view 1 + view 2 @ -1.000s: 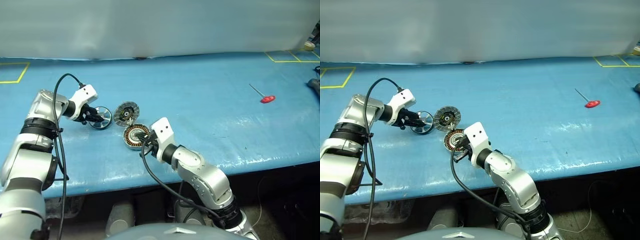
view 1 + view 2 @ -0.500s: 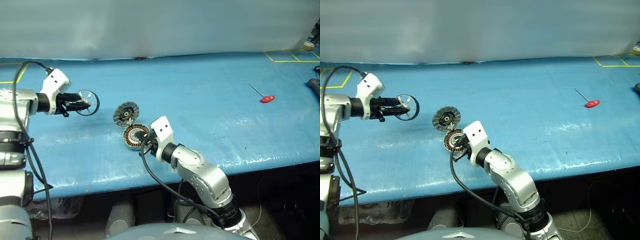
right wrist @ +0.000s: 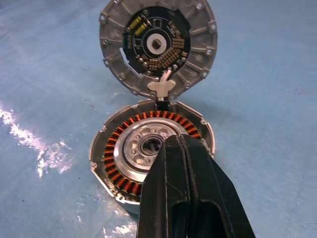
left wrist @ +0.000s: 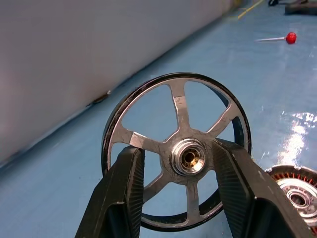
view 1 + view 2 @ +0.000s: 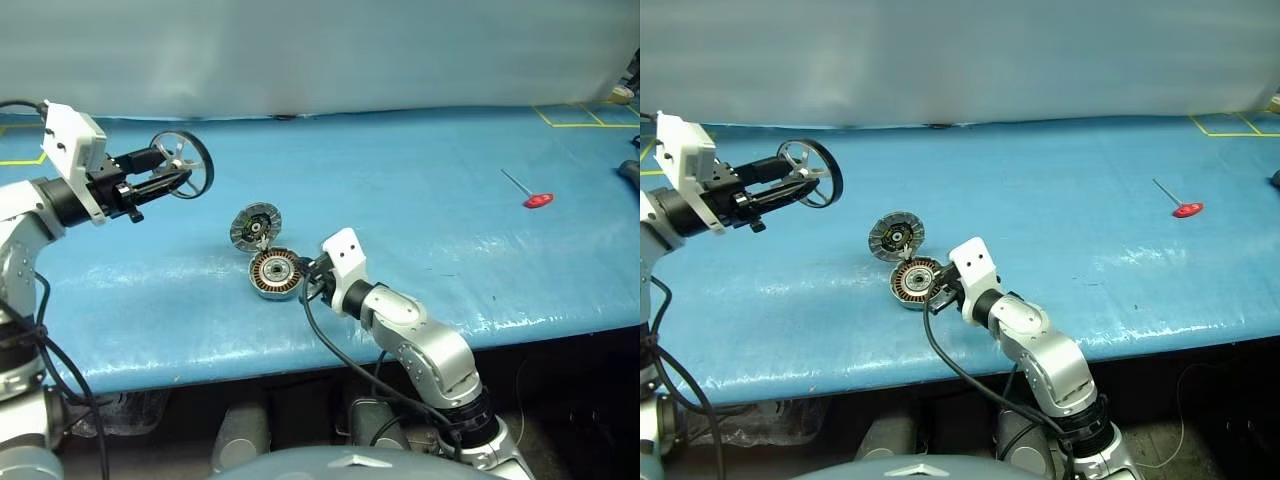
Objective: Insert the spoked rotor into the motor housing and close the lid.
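Note:
The spoked rotor (image 4: 188, 157), a dark-rimmed wheel with silver spokes, is held upright in the air above the table's left part. My left gripper (image 5: 172, 178) is shut on it, one finger (image 4: 124, 188) on each side of the hub. The motor housing (image 5: 275, 272) lies open on the blue table, its copper windings showing. The lid (image 5: 255, 224) stands tilted up at the housing's far edge, its inner face (image 3: 157, 45) towards me. My right gripper (image 3: 173, 144) is shut and empty, its tips at the housing's right rim.
A red-handled tool (image 5: 536, 200) lies far right on the blue table (image 5: 420, 180). Yellow tape marks (image 5: 575, 115) sit at the back corners. A pale wall runs behind the table. The front edge (image 5: 500, 325) is near my right arm.
My left gripper has lifted the spoked rotor off the table beside the lid and carried it up and left. My right gripper has shifted slightly right, uncovering more of the housing.

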`<action>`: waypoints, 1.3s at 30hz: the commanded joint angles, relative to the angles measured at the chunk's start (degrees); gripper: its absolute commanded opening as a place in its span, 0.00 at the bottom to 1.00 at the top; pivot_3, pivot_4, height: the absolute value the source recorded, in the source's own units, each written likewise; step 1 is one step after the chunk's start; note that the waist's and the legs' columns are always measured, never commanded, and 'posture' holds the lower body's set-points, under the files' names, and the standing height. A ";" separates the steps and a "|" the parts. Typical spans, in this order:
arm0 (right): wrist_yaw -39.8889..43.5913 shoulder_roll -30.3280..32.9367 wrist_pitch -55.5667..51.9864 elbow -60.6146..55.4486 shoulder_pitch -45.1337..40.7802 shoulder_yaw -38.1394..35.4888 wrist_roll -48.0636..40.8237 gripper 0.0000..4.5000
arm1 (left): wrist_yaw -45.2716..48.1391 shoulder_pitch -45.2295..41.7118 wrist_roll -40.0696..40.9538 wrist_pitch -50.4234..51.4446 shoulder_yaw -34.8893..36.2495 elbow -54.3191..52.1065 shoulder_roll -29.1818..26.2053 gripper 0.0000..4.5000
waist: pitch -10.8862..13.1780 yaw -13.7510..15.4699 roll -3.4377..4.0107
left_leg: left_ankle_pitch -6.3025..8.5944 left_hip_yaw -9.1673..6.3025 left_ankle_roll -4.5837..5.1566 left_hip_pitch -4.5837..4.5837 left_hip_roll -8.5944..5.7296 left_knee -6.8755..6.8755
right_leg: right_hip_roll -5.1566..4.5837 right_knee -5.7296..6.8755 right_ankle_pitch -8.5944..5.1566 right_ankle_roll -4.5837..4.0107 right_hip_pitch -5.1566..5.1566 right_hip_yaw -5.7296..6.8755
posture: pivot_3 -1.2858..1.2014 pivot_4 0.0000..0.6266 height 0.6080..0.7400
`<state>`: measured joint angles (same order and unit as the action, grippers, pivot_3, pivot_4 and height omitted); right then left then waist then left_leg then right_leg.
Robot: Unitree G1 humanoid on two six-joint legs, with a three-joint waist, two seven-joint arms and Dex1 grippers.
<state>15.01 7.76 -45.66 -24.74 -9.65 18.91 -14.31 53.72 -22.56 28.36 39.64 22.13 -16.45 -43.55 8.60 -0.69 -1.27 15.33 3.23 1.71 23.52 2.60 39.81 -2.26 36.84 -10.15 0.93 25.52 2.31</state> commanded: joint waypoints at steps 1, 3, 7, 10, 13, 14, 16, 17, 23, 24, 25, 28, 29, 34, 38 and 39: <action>0.15 0.50 0.25 -1.26 0.30 -1.74 -0.19 0.00 | -4.07 1.51 4.88 1.71 1.62 -7.64 1.80 0.41 | 0.00 0.00 0.00 | 0.00 0.00 0.00 -0.01 0.00 0.00 | 0.01 0.00 0.00 0.01 0.00 0.00 | 0.52 0.24 1.00; 0.25 1.12 0.29 -0.89 0.34 -2.86 -0.29 0.00 | -6.15 3.54 6.23 2.57 -0.18 -11.05 3.44 0.41 | 0.00 -0.08 0.00 | -0.02 0.01 -0.03 -0.02 -0.04 0.00 | 0.08 0.00 0.00 0.00 0.00 -0.01 | 0.52 0.24 1.00; 0.55 2.17 1.01 -0.26 0.18 -4.56 -0.23 0.00 | -9.36 7.70 6.25 2.53 -4.19 -15.38 5.75 0.41 | 0.01 -0.04 0.02 | -0.03 0.05 -0.05 -0.18 -0.06 -0.02 | 0.15 0.03 -0.01 -0.01 -0.10 -0.07 | 0.52 0.24 1.00; 1.70 3.65 3.06 0.42 0.08 -5.02 0.25 0.00 | -12.13 10.26 6.47 2.07 -6.41 -16.71 7.96 0.41 | 0.01 -0.02 0.02 | -0.05 0.04 -0.09 -0.18 -0.07 -0.02 | 0.21 0.04 -0.01 -0.02 -0.09 -0.09 | 0.52 0.24 1.00; 3.36 5.03 5.09 0.98 0.12 -4.36 0.64 0.00 | -13.40 12.26 4.99 0.54 -8.77 -17.42 8.61 0.41 | 0.01 -0.03 0.03 | -0.05 0.05 -0.08 -0.18 -0.08 -0.02 | 0.22 0.03 -0.02 -0.03 -0.09 -0.12 | 0.52 0.24 1.00; 3.71 5.21 5.52 1.12 0.14 -4.13 0.72 0.00 | -13.52 12.75 4.40 -0.16 -9.46 -17.45 8.47 0.41 | 0.01 -0.02 0.03 | -0.04 0.05 -0.08 -0.18 -0.08 -0.02 | 0.22 0.02 -0.02 -0.03 -0.09 -0.12 | 0.52 0.24 1.00; 5.00 5.10 6.62 1.03 0.34 -3.53 0.05 0.00 | -14.67 13.85 4.08 -0.08 -11.76 -17.23 9.36 0.41 | 0.01 0.01 0.03 | -0.04 0.06 -0.08 -0.17 -0.10 -0.05 | 0.22 0.01 -0.02 -0.03 -0.07 -0.13 | 0.52 0.24 1.00; 5.57 5.06 6.96 0.95 0.47 -3.21 -0.16 0.00 | -14.82 14.49 4.22 -0.06 -12.83 -17.12 9.78 0.41 | 0.01 0.01 0.03 | -0.04 0.06 -0.08 -0.18 -0.10 -0.05 | 0.23 0.01 -0.02 -0.03 -0.08 -0.13 | 0.52 0.24 1.00; 7.61 5.06 8.73 0.87 1.28 -2.54 -0.23 0.00 | -14.47 17.45 0.54 -1.72 -18.73 -15.09 8.93 0.41 | 0.01 0.04 0.03 | -0.04 0.06 -0.08 -0.18 -0.08 -0.07 | 0.21 0.00 -0.03 -0.04 -0.06 -0.13 | 0.52 0.24 1.00; 8.05 5.01 9.17 1.00 1.49 -2.73 -0.47 0.00 | -14.10 17.82 -0.55 -2.44 -19.84 -14.45 8.51 0.41 | 0.01 0.05 0.03 | -0.04 0.06 -0.08 -0.18 -0.08 -0.07 | 0.21 0.00 -0.03 -0.04 -0.06 -0.13 | 0.52 0.24 1.00; 8.51 5.09 9.82 1.23 1.70 -2.96 -0.56 0.00 | -13.89 18.04 -1.42 -3.05 -20.69 -13.77 8.29 0.41 | 0.01 0.07 0.04 | -0.04 0.06 -0.08 -0.18 -0.06 -0.07 | 0.21 0.00 -0.03 -0.04 -0.06 -0.13 | 0.52 0.24 1.00; 9.56 5.91 13.00 2.64 2.25 -3.51 0.35 0.00 | -13.83 18.11 -2.78 -4.48 -21.78 -11.85 8.39 0.41 | 0.02 0.06 0.04 | -0.04 0.06 -0.08 -0.18 -0.04 -0.07 | 0.21 0.00 -0.04 -0.06 -0.04 -0.12 | 0.52 0.24 1.00; 9.99 6.46 14.49 3.26 2.46 -3.51 0.97 0.00 | -13.81 18.05 -3.02 -4.88 -21.87 -11.21 8.51 0.41 | 0.02 0.06 0.04 | -0.04 0.06 -0.08 -0.18 -0.04 -0.07 | 0.20 0.00 -0.04 -0.06 -0.04 -0.12 | 0.52 0.24 1.00; 13.28 6.56 26.99 8.51 3.58 -4.14 1.87 0.00 | -13.10 16.99 -4.72 -7.15 -23.18 -8.08 8.78 0.41 | 0.03 0.07 0.05 | -0.04 0.06 -0.08 -0.15 -0.05 -0.14 | 0.19 -0.04 -0.04 -0.06 0.00 -0.12 | 0.52 0.24 1.00; 17.66 7.42 33.07 14.17 3.06 -3.42 2.32 0.00 | -11.97 15.84 -5.10 -7.47 -24.21 -6.20 8.89 0.41 | 0.03 0.02 0.06 | -0.04 0.08 -0.07 -0.16 -0.06 -0.16 | 0.20 -0.05 -0.05 -0.06 0.00 -0.13 | 0.52 0.24 1.00; 18.56 7.54 34.07 15.51 2.79 -3.37 2.39 0.00 | -11.61 15.63 -5.13 -7.46 -24.39 -5.92 8.81 0.41 | 0.03 0.02 0.06 | -0.04 0.08 -0.07 -0.16 -0.06 -0.17 | 0.20 -0.05 -0.05 -0.06 -0.01 -0.13 | 0.52 0.24 1.00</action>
<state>31.62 15.25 -14.70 -10.35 -5.95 15.56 -11.99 41.36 -5.73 23.05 33.38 -2.01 -22.23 -34.86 8.63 -0.67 -1.21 15.29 3.32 1.64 23.36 2.54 39.64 -2.06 36.79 -10.20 0.87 25.52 2.18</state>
